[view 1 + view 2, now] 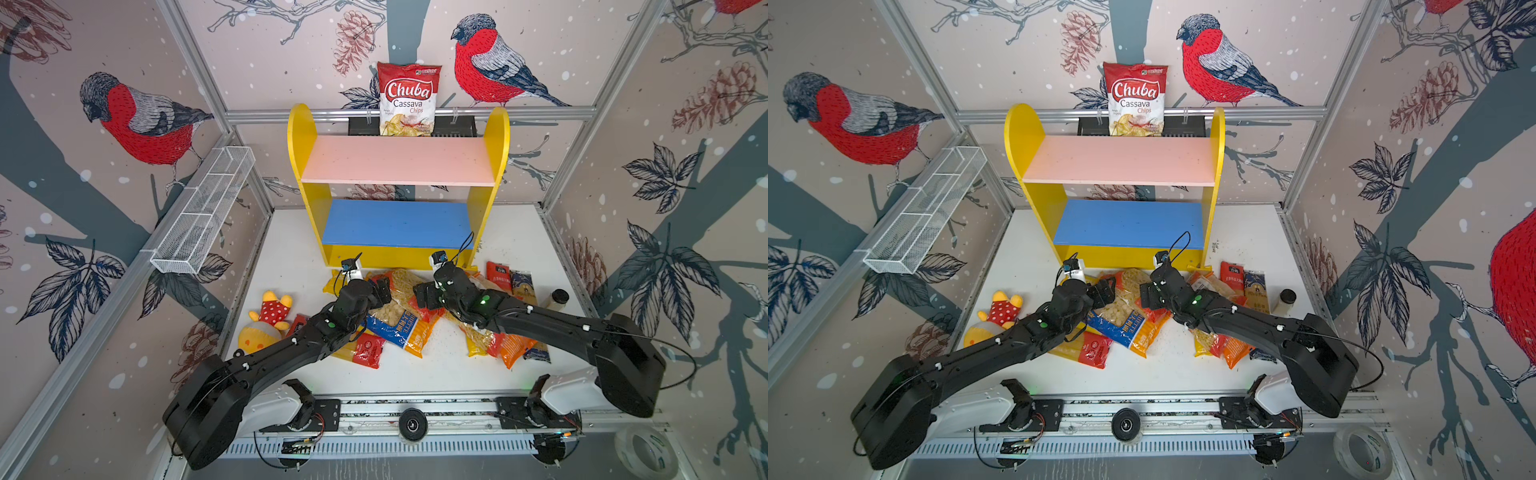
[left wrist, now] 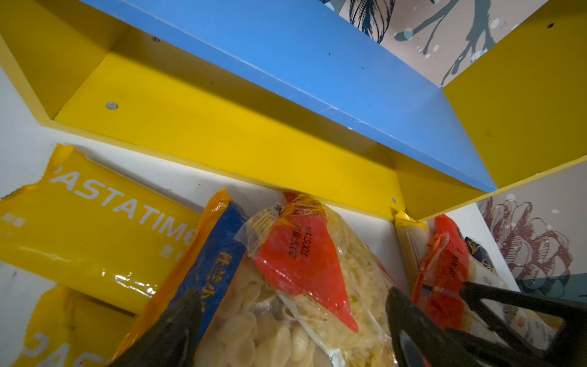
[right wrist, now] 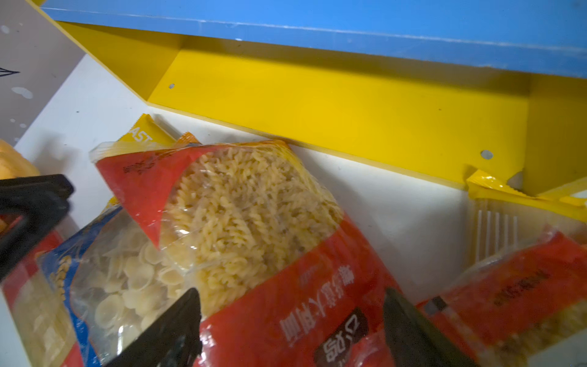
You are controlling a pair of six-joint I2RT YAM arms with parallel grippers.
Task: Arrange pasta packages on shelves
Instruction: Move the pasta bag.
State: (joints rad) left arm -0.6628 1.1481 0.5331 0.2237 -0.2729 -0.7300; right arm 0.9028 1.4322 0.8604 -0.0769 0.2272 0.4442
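Note:
Several pasta packages lie heaped on the white table in front of the shelves, a yellow rack with a bare pink upper board [image 1: 399, 160] and a bare blue lower board [image 1: 395, 224]. My left gripper [image 1: 384, 289] [image 2: 293, 295] is open; its fingers straddle the blue-orange shell-pasta bag [image 2: 222, 254] and the edge of the red fusilli bag [image 2: 301, 254]. My right gripper [image 1: 422, 296] [image 3: 291, 292], facing it, is open with its fingers either side of that red fusilli bag [image 3: 247, 206]. A yellow PASTATIME pack [image 2: 95, 222] lies beside them.
More packs lie to the right: a red one [image 1: 498, 276], a dark-blue one [image 1: 523, 286], an orange bag [image 1: 513, 347]. A small black-lidded jar [image 1: 559, 298] stands beyond them. A plush toy [image 1: 268, 322] lies left, a wire basket [image 1: 203, 212] hangs on the left wall, and a Chuba chips bag [image 1: 409, 97] stands behind the rack.

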